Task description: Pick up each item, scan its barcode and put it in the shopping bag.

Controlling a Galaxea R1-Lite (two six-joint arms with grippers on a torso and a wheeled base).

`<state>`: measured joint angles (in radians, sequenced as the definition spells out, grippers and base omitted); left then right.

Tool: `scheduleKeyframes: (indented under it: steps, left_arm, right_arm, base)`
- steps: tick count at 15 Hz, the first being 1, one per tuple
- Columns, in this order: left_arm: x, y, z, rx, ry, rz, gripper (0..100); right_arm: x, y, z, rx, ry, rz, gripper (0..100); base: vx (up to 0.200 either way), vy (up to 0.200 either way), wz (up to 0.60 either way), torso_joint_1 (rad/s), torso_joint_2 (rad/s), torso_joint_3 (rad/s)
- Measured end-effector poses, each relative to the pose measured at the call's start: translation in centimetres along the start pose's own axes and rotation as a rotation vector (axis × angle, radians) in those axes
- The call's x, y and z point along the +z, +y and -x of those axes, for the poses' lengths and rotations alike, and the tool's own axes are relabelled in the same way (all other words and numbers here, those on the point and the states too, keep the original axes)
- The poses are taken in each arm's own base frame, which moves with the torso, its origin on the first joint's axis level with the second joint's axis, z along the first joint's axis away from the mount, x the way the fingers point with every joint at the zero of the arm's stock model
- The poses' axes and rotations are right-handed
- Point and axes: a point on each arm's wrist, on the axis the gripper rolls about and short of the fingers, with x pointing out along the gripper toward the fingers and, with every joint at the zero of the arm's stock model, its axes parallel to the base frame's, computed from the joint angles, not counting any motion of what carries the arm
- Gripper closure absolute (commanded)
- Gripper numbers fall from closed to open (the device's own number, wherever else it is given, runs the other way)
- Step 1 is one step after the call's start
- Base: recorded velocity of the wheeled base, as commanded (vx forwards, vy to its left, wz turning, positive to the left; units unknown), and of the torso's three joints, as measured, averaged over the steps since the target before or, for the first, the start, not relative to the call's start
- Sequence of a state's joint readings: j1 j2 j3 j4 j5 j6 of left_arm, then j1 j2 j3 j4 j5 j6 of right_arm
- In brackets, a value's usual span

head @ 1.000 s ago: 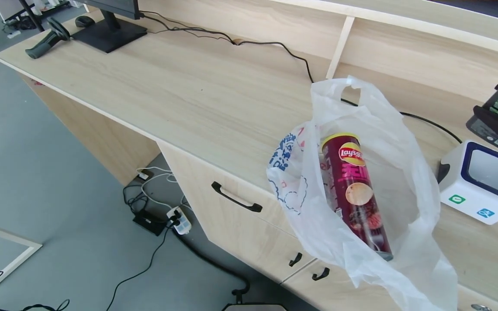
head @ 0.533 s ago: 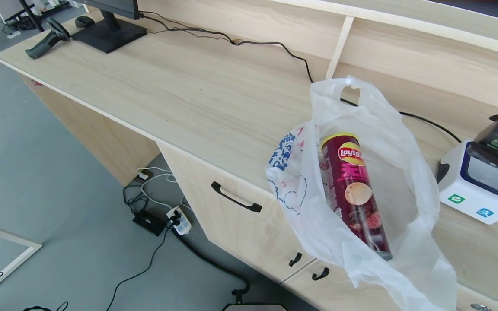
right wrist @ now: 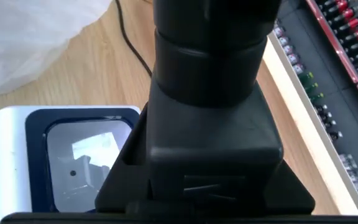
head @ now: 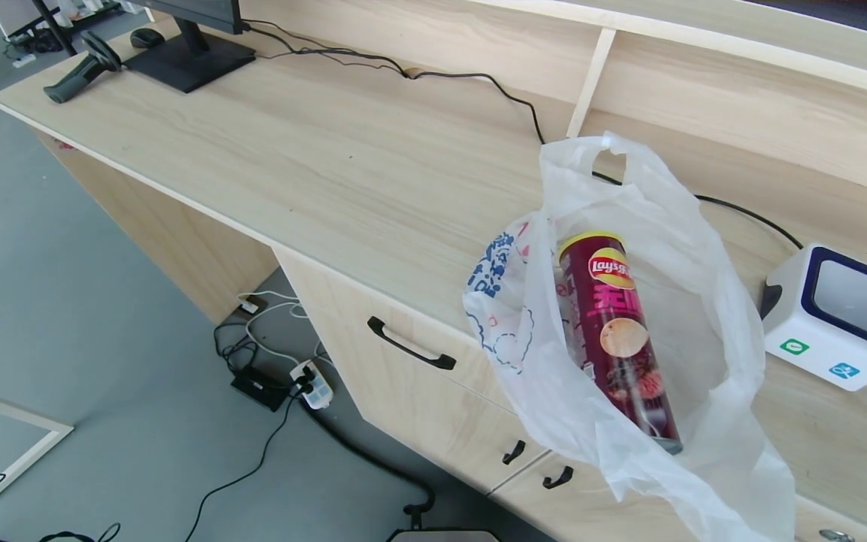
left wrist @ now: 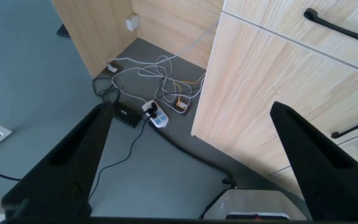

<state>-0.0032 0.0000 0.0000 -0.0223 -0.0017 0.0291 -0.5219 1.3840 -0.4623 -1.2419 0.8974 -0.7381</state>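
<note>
The scanning step seems in hand: the right jaws grasp a black plastic container, close by the white box scanner with blue-framed window. The left jaws hang released beside the light wooden drawers. Next, the container must go into the translucent white plastic shopping bag on the worktop.

Surface: light wood counter with a raised back ledge, drawers below its front edge.

- 10 o'clock corner: black monitor stand. A handheld scanner lies on its side at the stand's 9 o'clock, and a dark mouse at its 10 o'clock.
- A black cable runs from the stand along the back.
- 5 o'clock: white plastic bag, overhanging the front edge.
- A white scanner box sits at the bag's 3 o'clock, close beside it.
</note>
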Motion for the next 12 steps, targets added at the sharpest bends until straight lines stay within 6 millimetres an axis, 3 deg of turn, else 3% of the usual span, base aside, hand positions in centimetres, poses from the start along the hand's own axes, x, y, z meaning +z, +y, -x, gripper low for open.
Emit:
scheduleKeyframes:
  steps: [3, 12]
  left_arm:
    - [0.0, 0.0, 0.0, 0.0, 0.0, 0.0, 0]
    - [0.0, 0.0, 0.0, 0.001, 0.0, 0.0, 0]
  right_arm:
    - [-0.1, -0.3, 0.0, -0.075, 0.041, 0.055, 100]
    - [1.8, 3.7, -1.4, -0.032, -0.087, 0.15, 100]
  base:
    - [0.0, 0.0, 0.0, 0.0, 0.0, 0.0]
    - [0.0, 0.0, 0.0, 0.0, 0.0, 0.0]
